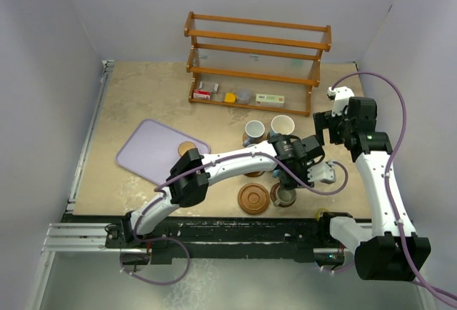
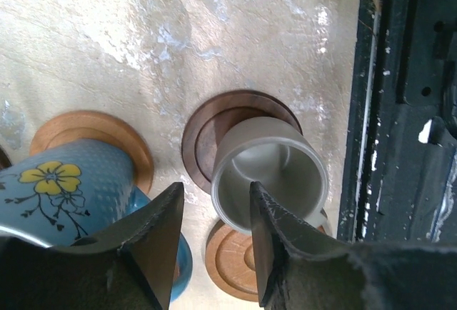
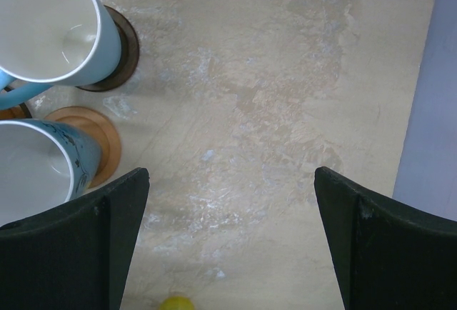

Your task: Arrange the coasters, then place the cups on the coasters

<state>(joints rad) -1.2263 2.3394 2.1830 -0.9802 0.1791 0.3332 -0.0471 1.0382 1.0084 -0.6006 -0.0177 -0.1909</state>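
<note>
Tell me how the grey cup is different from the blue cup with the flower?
The grey-green cup is plain; the blue cup has a yellow flower painted on it. The grey-green cup sits on a dark brown coaster; the blue cup sits on a light brown coaster. Both rest on round wooden coasters.

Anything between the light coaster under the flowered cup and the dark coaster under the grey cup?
Only bare tabletop separates the light coaster and dark coaster, per the left wrist view.
</note>
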